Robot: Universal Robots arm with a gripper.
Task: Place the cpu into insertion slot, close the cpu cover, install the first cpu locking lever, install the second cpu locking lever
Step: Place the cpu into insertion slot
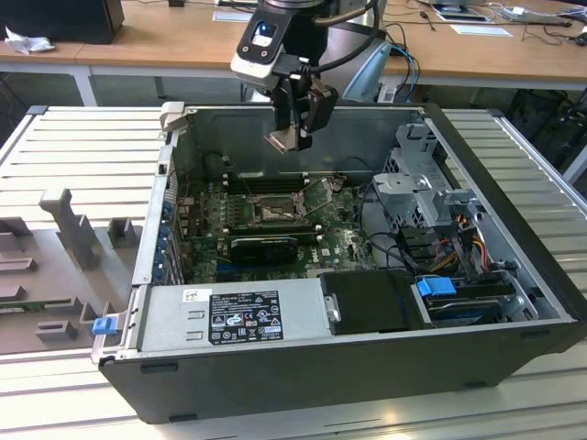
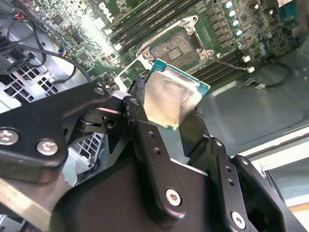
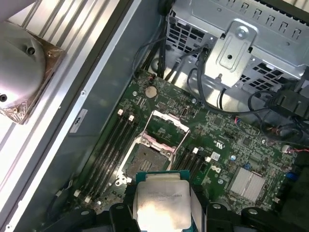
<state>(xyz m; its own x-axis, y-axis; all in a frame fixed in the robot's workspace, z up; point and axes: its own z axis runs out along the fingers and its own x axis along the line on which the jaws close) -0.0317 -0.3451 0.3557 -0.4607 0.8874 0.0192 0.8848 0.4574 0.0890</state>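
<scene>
A ribbed grey metal tabletop (image 1: 83,156) is carrying an open computer case (image 1: 367,385), which is lying on its side with the green motherboard (image 1: 339,243) facing up. The hand (image 1: 293,137) is hovering above the case, over the insertion slot (image 1: 273,213), with its fingers clamping the cpu (image 1: 282,139) by two opposite edges.

In both wrist views the cpu (image 2: 171,99) is showing a pale silvery lid on a green-edged square board. It is hanging well clear of the slot.

The insertion slot (image 3: 145,162) is lying open, showing a dark square centre inside a thin metal rim. The cpu cover (image 3: 166,126) is standing tilted up from one edge of the slot.

Long black memory slots (image 3: 108,150) are running along both sides of the slot. A black expansion card (image 1: 261,246) is lying near the slot, between it and the grey power supply (image 1: 229,316). A metal drive cage (image 1: 422,183) with trailing cables (image 1: 385,229) is sitting to the exterior view's right of the slot.
</scene>
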